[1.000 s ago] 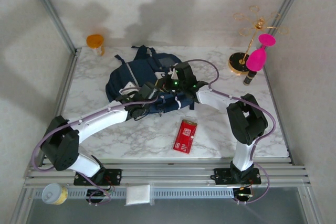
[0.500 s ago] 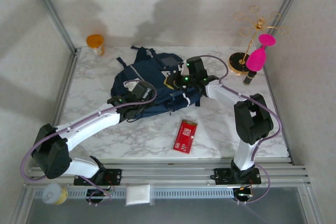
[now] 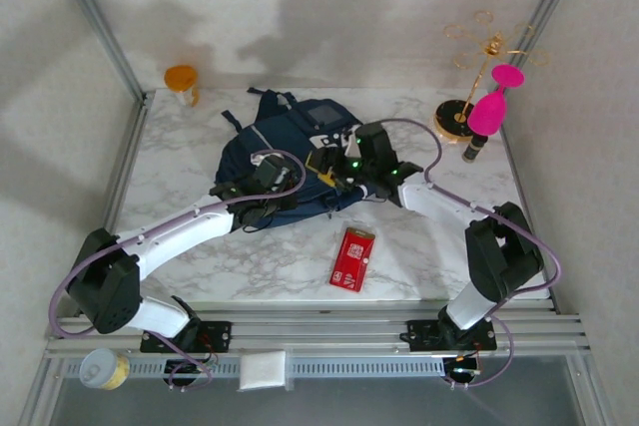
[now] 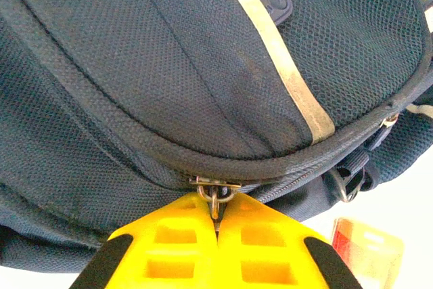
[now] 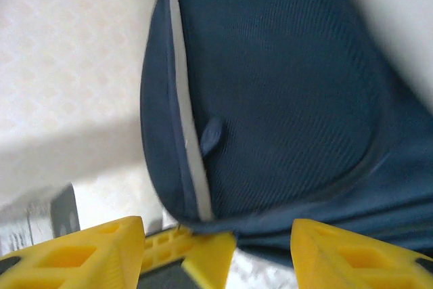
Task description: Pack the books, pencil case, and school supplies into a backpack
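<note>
The navy backpack [image 3: 290,142] lies flat on the marble table, its pale stripe [image 4: 284,65] across the front pocket. My left gripper [image 3: 268,187] is at its near edge, and its yellow fingers [image 4: 169,248] are shut on a metal zipper pull [image 4: 215,197]. My right gripper [image 3: 331,167] hangs open over the backpack's right side, its fingertips [image 5: 74,252] wide apart with fabric, some table and my left gripper's yellow fingers beyond them. The school supplies, a flat red packet [image 3: 352,258], lie alone on the table nearer the arms and also show in the left wrist view [image 4: 365,248]. The books and pencil case are out of view.
An orange cup [image 3: 181,78] stands at the back left corner. At the back right are a gold stand [image 3: 477,67] with pink pieces [image 3: 489,112] and a small dark cylinder [image 3: 469,150]. Metal rails [image 3: 319,331] run along the table's near edge.
My right gripper has opened, having been shut before. The backpack has shifted a little right and back. My left gripper stays shut on the zipper pull and has moved right with it.
</note>
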Robot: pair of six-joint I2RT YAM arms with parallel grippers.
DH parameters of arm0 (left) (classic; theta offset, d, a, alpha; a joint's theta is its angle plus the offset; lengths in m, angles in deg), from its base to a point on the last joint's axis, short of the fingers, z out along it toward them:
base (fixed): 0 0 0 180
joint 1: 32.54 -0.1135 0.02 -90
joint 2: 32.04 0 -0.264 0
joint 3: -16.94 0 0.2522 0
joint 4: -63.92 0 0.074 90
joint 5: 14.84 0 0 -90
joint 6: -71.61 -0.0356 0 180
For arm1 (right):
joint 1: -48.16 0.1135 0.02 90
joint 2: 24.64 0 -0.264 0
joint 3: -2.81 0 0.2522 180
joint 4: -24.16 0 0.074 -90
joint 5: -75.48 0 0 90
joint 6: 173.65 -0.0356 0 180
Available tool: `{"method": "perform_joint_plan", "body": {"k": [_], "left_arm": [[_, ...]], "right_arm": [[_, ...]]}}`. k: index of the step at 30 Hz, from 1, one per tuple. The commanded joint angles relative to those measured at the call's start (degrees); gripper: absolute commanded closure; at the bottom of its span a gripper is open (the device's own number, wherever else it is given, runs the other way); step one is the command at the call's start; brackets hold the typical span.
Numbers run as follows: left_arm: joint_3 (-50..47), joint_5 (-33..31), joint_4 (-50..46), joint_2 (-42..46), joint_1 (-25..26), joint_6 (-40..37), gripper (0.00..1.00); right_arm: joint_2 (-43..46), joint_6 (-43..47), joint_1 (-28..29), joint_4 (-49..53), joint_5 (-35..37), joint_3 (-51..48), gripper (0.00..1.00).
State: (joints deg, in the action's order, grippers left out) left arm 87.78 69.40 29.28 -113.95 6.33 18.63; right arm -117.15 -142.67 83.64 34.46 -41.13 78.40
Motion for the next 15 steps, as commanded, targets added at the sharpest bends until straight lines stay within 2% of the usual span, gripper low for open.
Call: {"method": "perform_joint_plan", "body": {"k": [1, 3, 7, 10, 12, 15], "left_arm": [[0.4, 1.5, 4.5, 0.1, -0.5, -2.4, 1.00], [0.1, 2.1, 4.9, 0.1, -0.5, -2.9, 1.00], [-0.1, 3.3, 5.8, -0.1, -0.4, -4.6, 1.00], [0.0, 3.6, 5.2, -0.3, -0.5, -5.8, 1.00], [-0.1, 3.3, 5.1, 0.0, -0.5, -6.1, 1.00], [0.2, 1.7, 3.8, -0.1, -0.6, -5.9, 1.00]], "right_arm": [[0.3, -9.3, 1.1, -3.4, 4.7, -3.3, 0.41], [0.1, -12.9, 1.6, -7.3, 5.3, -4.3, 0.41], [-4.2, -15.0, 2.7, -6.8, 8.7, 0.6, 0.42], [-7.2, -15.8, 2.7, -9.3, 11.0, 2.5, 0.51], [-10.1, -12.6, 3.2, -7.4, 11.4, 6.7, 0.59], [-13.4, -5.4, 4.1, 1.3, 16.1, 14.2, 0.79]]}}
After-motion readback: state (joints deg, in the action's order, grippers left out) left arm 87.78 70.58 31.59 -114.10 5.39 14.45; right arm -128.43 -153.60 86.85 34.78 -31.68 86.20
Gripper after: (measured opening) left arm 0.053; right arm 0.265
